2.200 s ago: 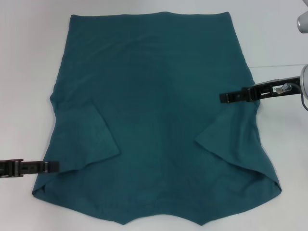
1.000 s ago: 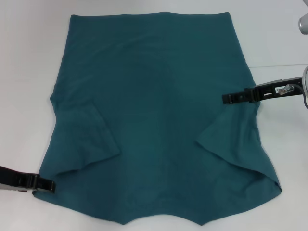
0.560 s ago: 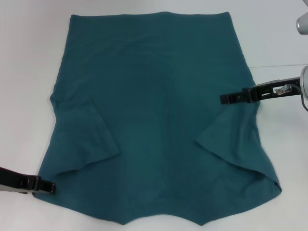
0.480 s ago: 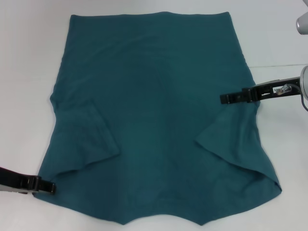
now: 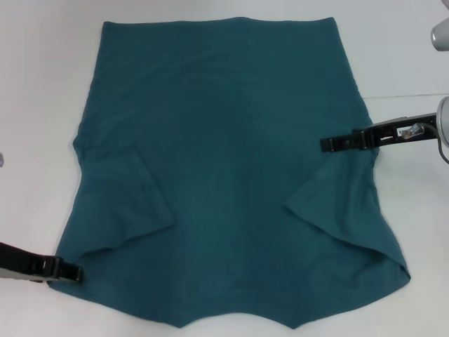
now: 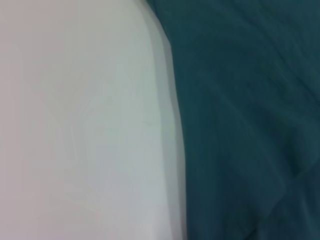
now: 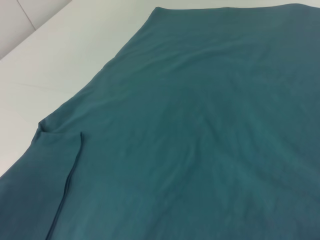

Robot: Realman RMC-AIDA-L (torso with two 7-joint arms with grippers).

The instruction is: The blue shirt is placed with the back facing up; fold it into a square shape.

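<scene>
Blue shirt (image 5: 231, 175) spread flat across white counter (image 5: 42, 105), filling most of the head view, plain side up, no lettering showing. Straight hem edge along the upper part of the frame; both sleeves folded inward over the body, one as a flap at lower left, the other as a flap at lower right. Lower edge uneven, ending in points near the bottom of the frame.

Left claw (image 5: 70, 272) at lower left of the head view, low over the counter, tip touching or just overlapping the shirt's lower left edge. Black fingers seen edge-on as one thin bar; cannot tell whether parted or closed, nor whether any cloth is pinched. Left wrist view: only the shirt's edge (image 6: 240, 125) meeting bare counter (image 6: 80, 125), no fingers in sight.

Right claw (image 5: 337, 142) at right centre of the head view, reaching in over the shirt's right edge just above the folded sleeve. Also edge-on, a slim dark bar; opening and hold cannot be told. Right wrist view: shirt (image 7: 200, 125) lying smooth, folded sleeve seam toward lower left, counter (image 7: 60, 50) beyond.
</scene>
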